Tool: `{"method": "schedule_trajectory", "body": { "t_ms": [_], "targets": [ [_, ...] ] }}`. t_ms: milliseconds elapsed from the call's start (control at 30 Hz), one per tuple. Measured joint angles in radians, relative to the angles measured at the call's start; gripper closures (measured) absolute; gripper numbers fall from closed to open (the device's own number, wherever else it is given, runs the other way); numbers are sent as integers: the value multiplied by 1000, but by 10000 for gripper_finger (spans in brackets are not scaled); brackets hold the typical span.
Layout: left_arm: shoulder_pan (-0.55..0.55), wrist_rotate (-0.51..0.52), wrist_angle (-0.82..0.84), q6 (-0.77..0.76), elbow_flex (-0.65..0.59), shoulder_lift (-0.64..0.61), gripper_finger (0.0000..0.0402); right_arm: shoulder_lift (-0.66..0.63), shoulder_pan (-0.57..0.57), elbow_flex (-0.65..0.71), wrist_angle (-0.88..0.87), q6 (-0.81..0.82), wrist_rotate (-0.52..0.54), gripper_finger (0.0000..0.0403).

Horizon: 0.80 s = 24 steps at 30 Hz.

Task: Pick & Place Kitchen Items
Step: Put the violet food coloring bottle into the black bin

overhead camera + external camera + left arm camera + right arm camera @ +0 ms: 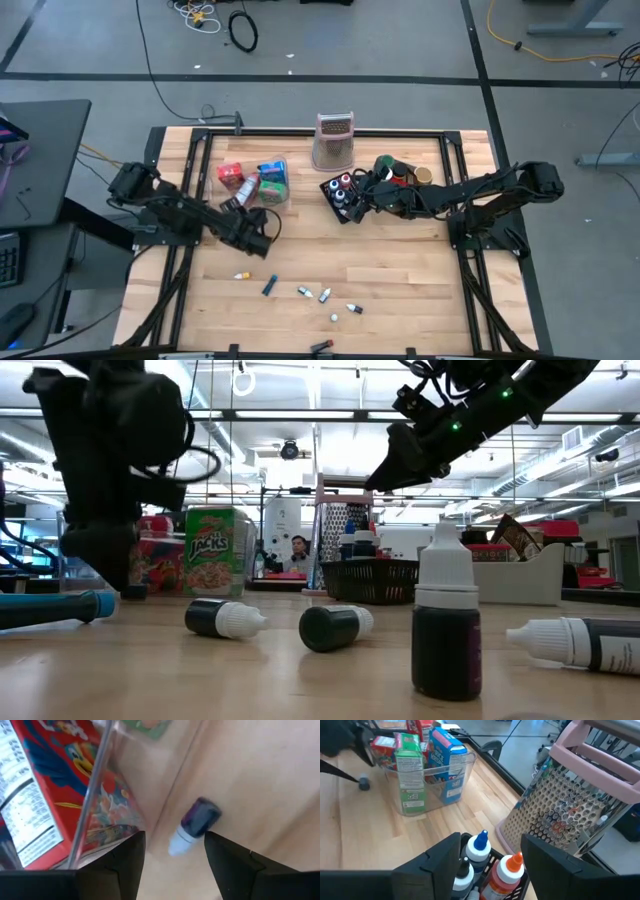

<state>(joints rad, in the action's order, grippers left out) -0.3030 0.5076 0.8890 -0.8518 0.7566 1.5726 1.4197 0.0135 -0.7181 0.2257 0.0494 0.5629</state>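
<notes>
A small vial with a dark blue body and a white cap lies on its side on the wood, next to the clear tray. My left gripper hangs open just above the vial, its fingers pointing steeply down on either side of the cap end. In the high view, this gripper is at the tray's near side. My right gripper is open above the black mesh basket. Below it stand a blue-capped bottle and an orange-capped bottle. It holds nothing.
The tray holds red, green and blue boxes. A metal grater stands at the far middle, and a grey bin with cans is to the right of the basket. Several loose vials and a blue pen-like stick lie toward the near edge.
</notes>
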Motion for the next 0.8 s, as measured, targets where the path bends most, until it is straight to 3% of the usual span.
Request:
{"method": "schedule_trajectory", "body": {
  "t_ms": [200,467,800],
  "targets": [
    [45,7,1,21,-20,0,189,0,0,0,14,0,20,182],
    [45,-112,-12,208,-20,0,189,0,0,0,14,1,20,182],
    [48,-26,-95,494,-20,0,189,0,0,0,13,47,20,182]
  ]
}}
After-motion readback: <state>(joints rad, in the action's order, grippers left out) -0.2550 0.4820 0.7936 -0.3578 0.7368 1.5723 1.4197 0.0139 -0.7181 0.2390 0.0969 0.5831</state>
